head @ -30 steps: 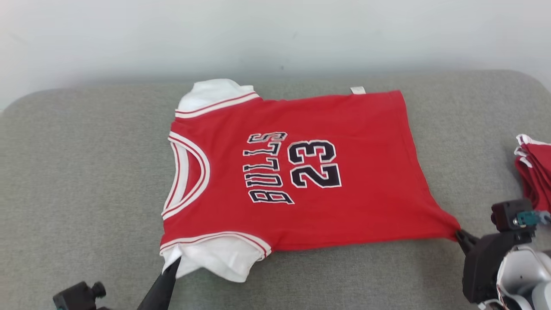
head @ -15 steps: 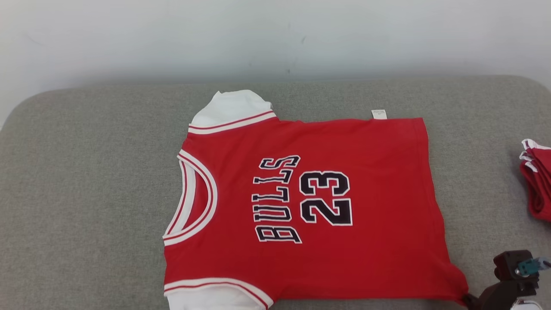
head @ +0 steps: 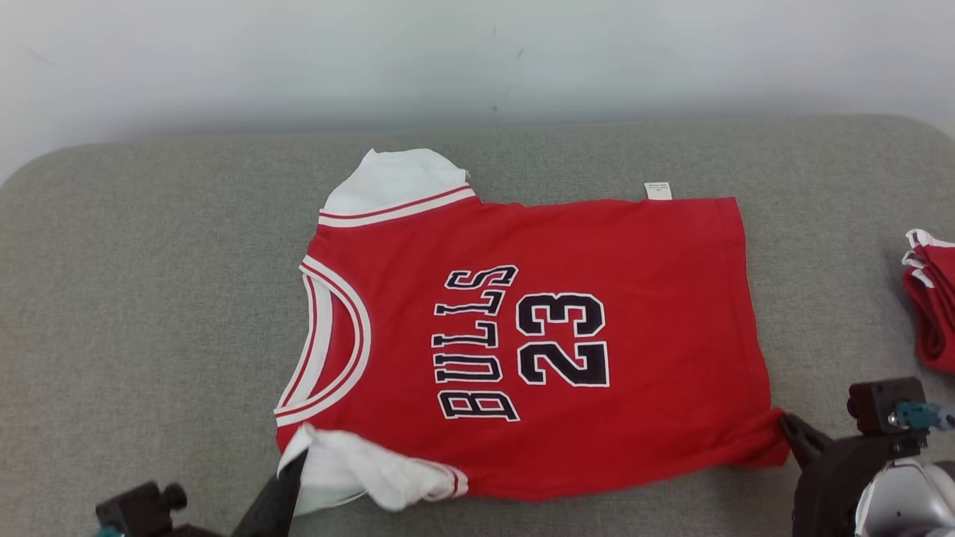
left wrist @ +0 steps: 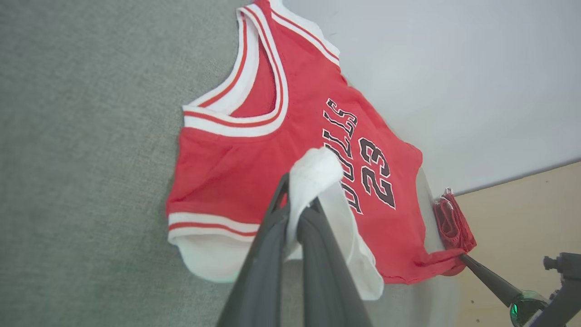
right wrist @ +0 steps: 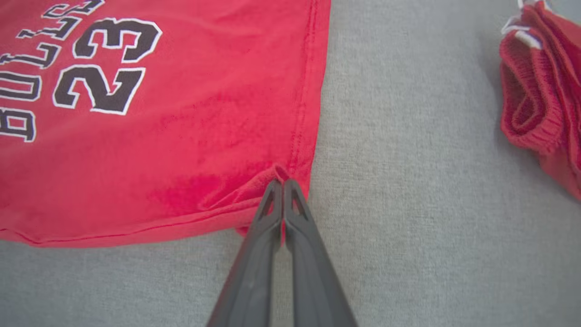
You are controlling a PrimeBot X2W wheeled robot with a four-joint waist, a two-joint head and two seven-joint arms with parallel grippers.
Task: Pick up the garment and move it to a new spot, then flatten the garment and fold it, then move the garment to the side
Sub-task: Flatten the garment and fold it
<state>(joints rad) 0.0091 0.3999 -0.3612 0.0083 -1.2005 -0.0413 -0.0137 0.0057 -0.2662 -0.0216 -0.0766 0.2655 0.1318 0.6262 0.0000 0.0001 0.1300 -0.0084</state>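
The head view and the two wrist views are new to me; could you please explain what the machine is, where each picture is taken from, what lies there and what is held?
This is a wheeled robot with two arms, each ending in a gripper with two long dark fingers. The wide picture comes from a camera on its head, looking down at a grey padded surface. The other two come from cameras on its wrists, each looking along that arm's own fingers. On the surface lies a red jersey marked BULLS 23, spread out, neck toward the robot's left. The left gripper is shut on its near white sleeve, raised and crumpled. The right gripper is shut on the bunched near hem corner. At the far right lies another red garment, folded.
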